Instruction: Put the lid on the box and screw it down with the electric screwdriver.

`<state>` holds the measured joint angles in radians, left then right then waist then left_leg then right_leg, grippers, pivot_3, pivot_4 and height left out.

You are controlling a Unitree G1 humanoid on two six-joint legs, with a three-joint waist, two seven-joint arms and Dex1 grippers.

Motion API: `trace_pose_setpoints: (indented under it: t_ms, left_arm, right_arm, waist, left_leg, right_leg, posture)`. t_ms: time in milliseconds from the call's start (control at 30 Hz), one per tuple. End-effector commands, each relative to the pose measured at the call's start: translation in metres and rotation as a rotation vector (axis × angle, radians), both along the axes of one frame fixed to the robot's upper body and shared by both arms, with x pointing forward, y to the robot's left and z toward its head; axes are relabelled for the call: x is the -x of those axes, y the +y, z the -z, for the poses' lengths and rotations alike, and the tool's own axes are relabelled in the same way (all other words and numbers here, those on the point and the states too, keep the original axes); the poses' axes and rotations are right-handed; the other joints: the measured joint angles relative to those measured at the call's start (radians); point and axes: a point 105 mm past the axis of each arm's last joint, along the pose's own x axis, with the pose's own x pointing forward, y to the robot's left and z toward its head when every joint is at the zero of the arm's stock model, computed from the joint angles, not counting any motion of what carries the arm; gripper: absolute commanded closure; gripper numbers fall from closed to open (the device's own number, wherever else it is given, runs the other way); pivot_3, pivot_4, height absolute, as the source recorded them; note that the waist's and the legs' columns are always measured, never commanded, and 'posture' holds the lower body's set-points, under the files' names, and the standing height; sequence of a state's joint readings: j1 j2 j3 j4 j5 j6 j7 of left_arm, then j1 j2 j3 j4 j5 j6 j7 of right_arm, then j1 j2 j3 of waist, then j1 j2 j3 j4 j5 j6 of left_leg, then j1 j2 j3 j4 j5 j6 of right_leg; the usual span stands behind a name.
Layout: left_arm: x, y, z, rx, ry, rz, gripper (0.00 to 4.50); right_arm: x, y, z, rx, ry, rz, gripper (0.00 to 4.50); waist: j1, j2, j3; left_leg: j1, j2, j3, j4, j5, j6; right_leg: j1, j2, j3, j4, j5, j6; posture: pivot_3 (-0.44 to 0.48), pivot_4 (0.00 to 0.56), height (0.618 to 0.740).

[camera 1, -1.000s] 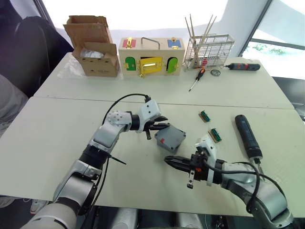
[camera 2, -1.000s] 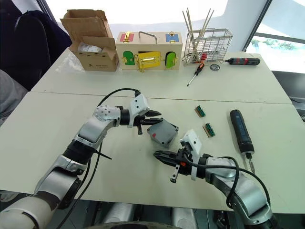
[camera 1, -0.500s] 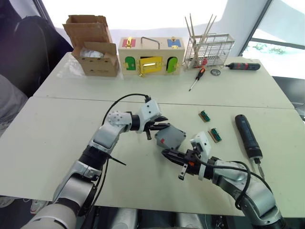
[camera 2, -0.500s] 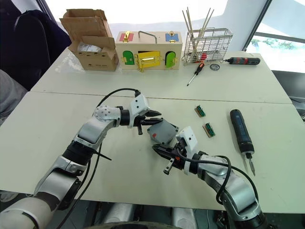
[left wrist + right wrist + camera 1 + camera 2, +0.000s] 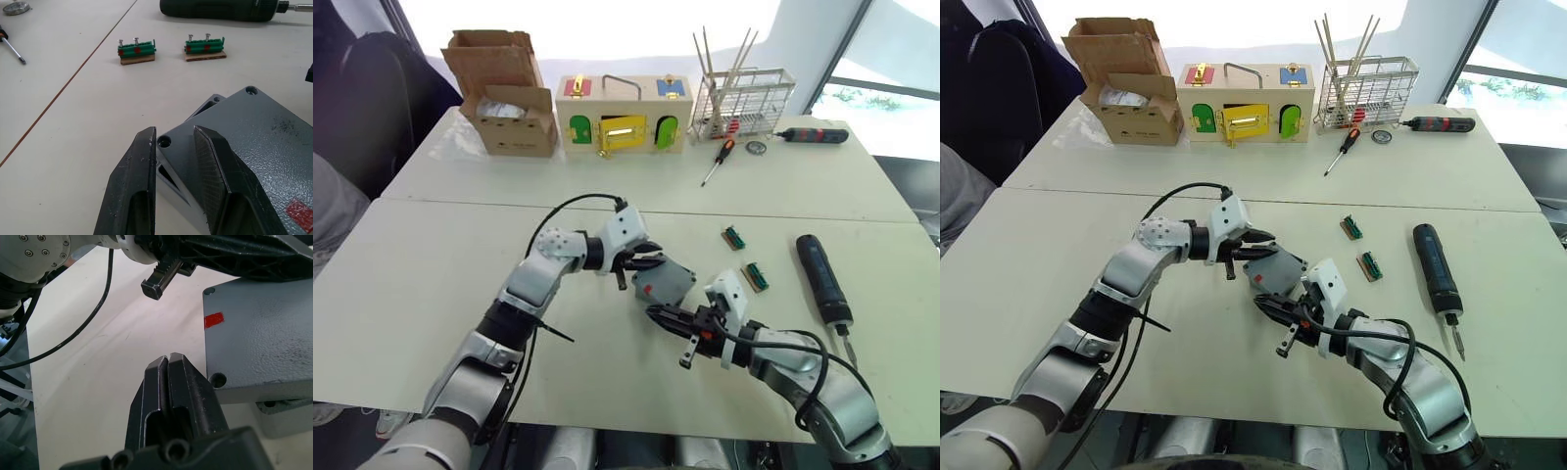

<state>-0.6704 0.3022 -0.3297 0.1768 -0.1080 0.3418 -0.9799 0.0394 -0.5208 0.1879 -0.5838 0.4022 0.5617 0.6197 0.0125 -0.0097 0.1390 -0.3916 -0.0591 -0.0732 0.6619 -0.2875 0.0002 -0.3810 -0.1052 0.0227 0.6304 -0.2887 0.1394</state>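
While the left gripper [image 5: 641, 264] pinches a corner of the box [image 5: 663, 283] mid-worktop, the lid [image 5: 286, 417] lies askew on top of it. Fingers pressed together and empty, the right gripper [image 5: 664, 318] sits just beside the box's near edge; the electric screwdriver [image 5: 821, 278] lies near the right edge, pointing toward the robot.

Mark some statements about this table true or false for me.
1. The electric screwdriver lies untouched on the table. True.
2. The right gripper has its jaws wide open. False: they are closed together on nothing, next to the box.
3. The left gripper has its jaws on an edge of the box. True.
4. The hand screwdriver stands inside the wire rack. False: it lies flat on the table in front of the rack.
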Motion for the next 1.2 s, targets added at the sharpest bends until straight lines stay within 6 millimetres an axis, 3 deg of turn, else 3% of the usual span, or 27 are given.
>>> trace_pose_setpoints:
  t_ms: [33, 500, 1067, 1200]
  left_arm:
    - [0.003, 0.0, 0.006, -0.003, 0.029, 0.004, 3.3]
    - [0.005, -0.002, 0.001, 0.026, 0.03, 0.015, 3.3]
    - [0.003, 0.006, -0.026, 0.108, 0.016, 0.012, 3.3]
    - [0.003, 0.013, -0.047, 0.167, -0.002, 0.003, 3.3]
  right_arm:
    - [-0.003, -0.003, -0.011, -0.003, -0.053, 0.004, 4.44]
    - [-0.006, -0.011, -0.014, 0.039, -0.077, 0.011, 4.44]
    - [-0.006, -0.007, -0.014, 0.03, -0.074, 0.002, 4.44]
    - [-0.003, -0.007, -0.02, -0.005, -0.062, -0.005, 4.44]
  waist:
    - [0.0, 0.0, 0.001]
    - [0.0, 0.001, 0.003]
    - [0.0, 0.002, 0.01]
    - [-0.001, 0.003, 0.01]
  left_leg:
    - [0.0, 0.0, 0.0, 0.0, 0.0, 0.0]
    - [0.0, 0.0, 0.0, 0.0, 0.0, 0.0]
    - [-0.01, 0.0, 0.0, 0.0, 0.002, -0.004]
    - [-0.011, 0.0, 0.0, 0.001, 0.003, -0.004]
  right_leg:
    - [0.0, 0.0, 0.0, 0.0, 0.0, 0.0]
    - [0.0, 0.0, 0.0, 0.0, 0.0, 0.0]
    - [-0.011, 0.001, 0.0, 0.003, 0.0, 0.0]
    - [-0.012, 0.001, 0.0, 0.003, 0.0, 0.0]
  posture:
    - [0.0, 0.15, 0.73]
    - [0.0, 0.15, 0.73]
    - [0.0, 0.15, 0.73]
    - [0.0, 0.15, 0.73]
